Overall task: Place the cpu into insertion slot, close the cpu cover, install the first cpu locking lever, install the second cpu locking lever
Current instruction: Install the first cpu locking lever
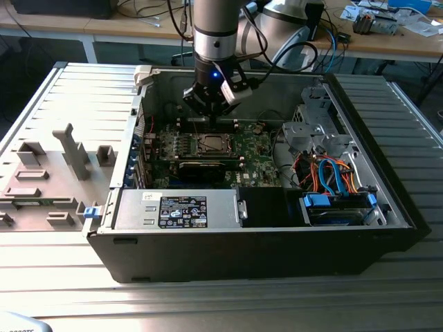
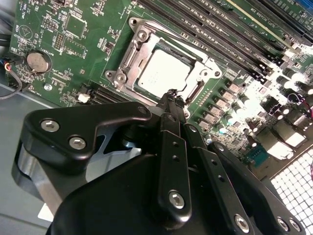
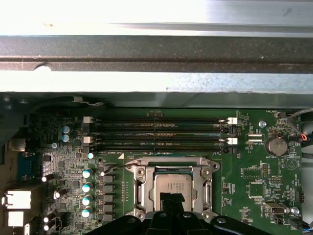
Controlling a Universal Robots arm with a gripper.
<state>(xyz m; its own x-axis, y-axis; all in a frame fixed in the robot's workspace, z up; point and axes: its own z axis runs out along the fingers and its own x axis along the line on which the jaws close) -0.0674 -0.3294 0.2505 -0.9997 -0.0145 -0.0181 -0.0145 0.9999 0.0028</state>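
Gripper (image 2: 172,96), fingers together, hovers over the cpu (image 2: 161,73) seated inside cpu cover (image 2: 128,58), memory slots (image 2: 215,34) beside

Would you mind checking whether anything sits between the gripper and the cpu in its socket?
Nothing visible does. In the second wrist view the gripper hangs at the socket's edge, by the cpu lying flat inside the cpu cover, and no cable or part crosses between them.

The gripper (image 2: 170,98) is matte black with silver screw heads; just beyond its tips the cpu (image 2: 163,72) shows a pale grey-silver top inside the bright silver cpu cover (image 2: 198,88). The motherboard (image 2: 73,54) beneath is dark green with fine white markings, carrying black memory slots (image 3: 156,132) with white end clips.
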